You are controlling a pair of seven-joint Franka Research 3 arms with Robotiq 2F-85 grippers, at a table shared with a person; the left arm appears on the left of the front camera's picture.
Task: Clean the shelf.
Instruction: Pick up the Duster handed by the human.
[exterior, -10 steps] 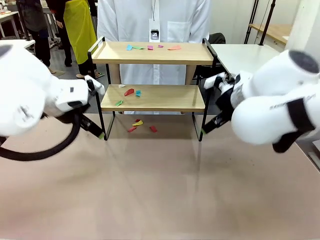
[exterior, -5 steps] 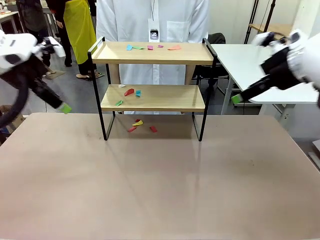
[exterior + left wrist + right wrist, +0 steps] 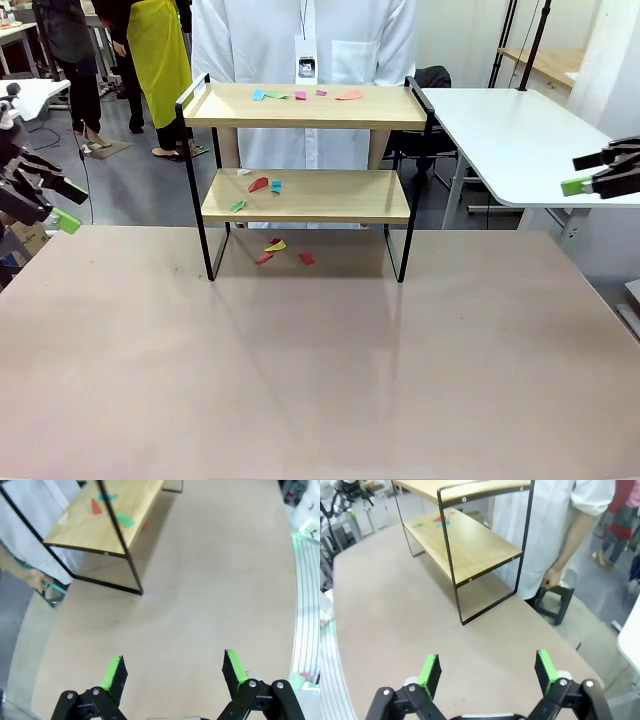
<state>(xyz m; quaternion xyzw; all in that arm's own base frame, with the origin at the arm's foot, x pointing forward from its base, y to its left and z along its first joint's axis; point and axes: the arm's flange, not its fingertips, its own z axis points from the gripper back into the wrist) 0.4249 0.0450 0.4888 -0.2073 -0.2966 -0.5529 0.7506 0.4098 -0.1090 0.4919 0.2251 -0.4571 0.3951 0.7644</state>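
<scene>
The shelf [image 3: 305, 195] stands at the table's far middle, two light wooden boards in a thin black frame. Coloured paper scraps lie on its top board [image 3: 300, 95], on its lower board [image 3: 262, 185] and on the table under it [image 3: 280, 250]. My left gripper [image 3: 68, 205] hangs open off the table's left edge, well away from the shelf. My right gripper [image 3: 582, 172] is open at the far right, in front of the neighbouring white table. The left wrist view looks past open, empty fingers [image 3: 172, 662] to the shelf [image 3: 105, 525]. The right wrist view does the same [image 3: 485, 667], with the shelf [image 3: 465, 545] farther off.
A person in a white coat [image 3: 300, 40] stands right behind the shelf. A white table [image 3: 500, 130] adjoins at the back right. A small dark stool [image 3: 555, 600] sits by the person's legs. The brown tabletop [image 3: 320, 370] stretches wide in front of the shelf.
Both arms have swung outward from the shelf's sides, the left to the left edge and the right to the right edge. Both grippers stayed open. The scraps have not moved.
</scene>
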